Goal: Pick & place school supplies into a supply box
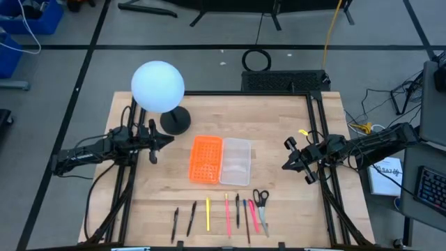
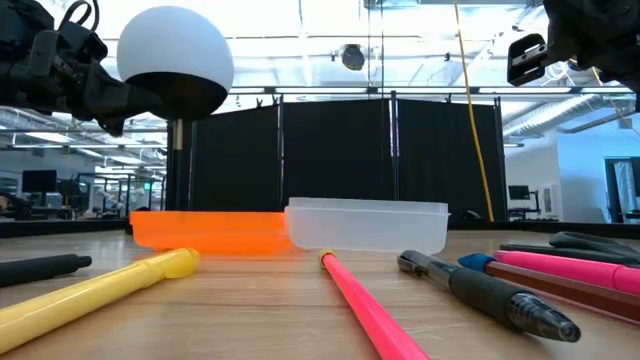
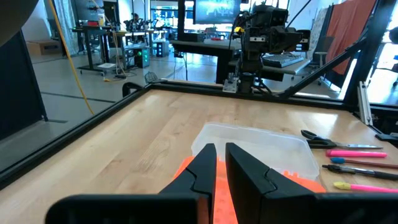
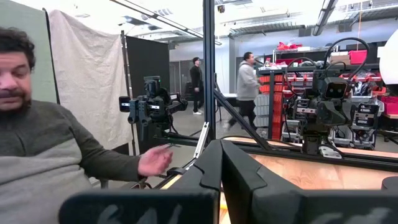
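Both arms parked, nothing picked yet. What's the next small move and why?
Probably swing the right gripper toward the scissors at the right end of the row of pens, opening its fingers on the way. Both grippers hang at the table's sides with fingers nearly closed, the clear tray of the supply box looks empty, and the scissors lie on the right arm's side.

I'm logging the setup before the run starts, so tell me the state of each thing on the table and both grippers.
supply box: open, both halves lying flat, nothing visible inside.
pens and pencils: laid out in a row on the table, outside the box.
scissors: closed, at the row's end.
globe lamp: upright.
left gripper: fingers slightly open, holding nothing.
right gripper: fingers shut, holding nothing.
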Tool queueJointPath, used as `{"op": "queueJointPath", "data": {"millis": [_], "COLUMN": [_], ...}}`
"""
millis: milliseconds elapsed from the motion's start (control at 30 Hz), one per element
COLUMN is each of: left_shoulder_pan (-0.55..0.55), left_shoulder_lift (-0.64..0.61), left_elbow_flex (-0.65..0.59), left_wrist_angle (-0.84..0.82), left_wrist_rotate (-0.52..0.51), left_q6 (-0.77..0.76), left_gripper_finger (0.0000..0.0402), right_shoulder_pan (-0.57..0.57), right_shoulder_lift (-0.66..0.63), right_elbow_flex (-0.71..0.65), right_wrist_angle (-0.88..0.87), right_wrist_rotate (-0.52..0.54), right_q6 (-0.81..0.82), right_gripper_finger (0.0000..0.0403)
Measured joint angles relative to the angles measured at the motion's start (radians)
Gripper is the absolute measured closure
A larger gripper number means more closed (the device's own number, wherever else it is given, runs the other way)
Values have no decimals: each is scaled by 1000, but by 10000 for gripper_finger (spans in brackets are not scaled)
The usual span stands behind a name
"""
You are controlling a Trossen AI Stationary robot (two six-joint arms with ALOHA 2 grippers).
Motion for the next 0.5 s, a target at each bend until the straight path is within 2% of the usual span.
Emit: {"op": "queueJointPath", "data": {"millis": [500], "left_shoulder_pan": [0], "left_shoulder_lift": [0], "left_elbow_flex": [0], "left_wrist_angle": [0], "left_wrist_rotate": [0], "left_q6": [0], "left_gripper_finger": [360], "right_shoulder_pan": [0], "right_shoulder_lift": [0], "right_elbow_flex": [0], "right_wrist_angle": [12], "right_wrist_rotate": [0], "right_q6": [0], "right_gripper_finger": [403]}}
